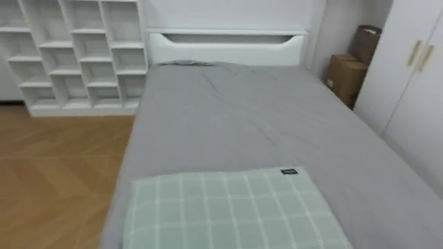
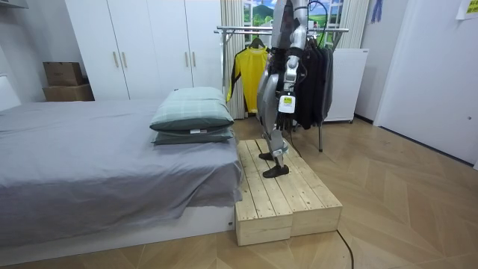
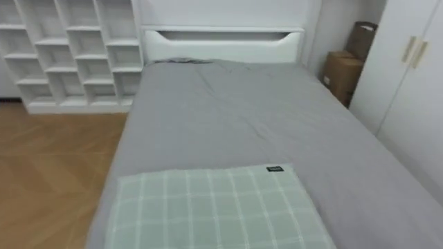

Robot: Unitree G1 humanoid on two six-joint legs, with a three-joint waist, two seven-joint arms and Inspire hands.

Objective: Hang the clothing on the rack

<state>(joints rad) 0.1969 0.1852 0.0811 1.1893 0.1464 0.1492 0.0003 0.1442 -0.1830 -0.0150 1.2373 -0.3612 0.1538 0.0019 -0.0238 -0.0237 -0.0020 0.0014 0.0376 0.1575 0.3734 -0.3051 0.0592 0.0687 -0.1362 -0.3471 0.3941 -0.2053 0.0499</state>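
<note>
I judge the yellow garment (image 2: 246, 71) on the clothes rack (image 2: 237, 31) light and limp, so I'd grasp its collar. I can't tell whether the left hand (image 2: 285, 99) is open or closed.

Near end of bed (image 1: 228, 117) is taken up by 2 stacked pillows (image 2: 193, 112); checked top pillow (image 1: 232, 211) is seen directly below the head camera. Beyond it the bed surface is left flat and open up to the headboard (image 1: 227, 47). Left of bed: open wood floor (image 1: 55, 166), bounded by shelf unit (image 1: 73, 52). Right of bed: narrow gap, closed off by wardrobe (image 1: 415, 83) and cardboard boxes (image 1: 346, 72). Behind the robot, clothes rack (image 2: 239, 31) with hung garments (image 2: 250, 71) is placed just beside the wooden platform (image 2: 287, 198).
</note>
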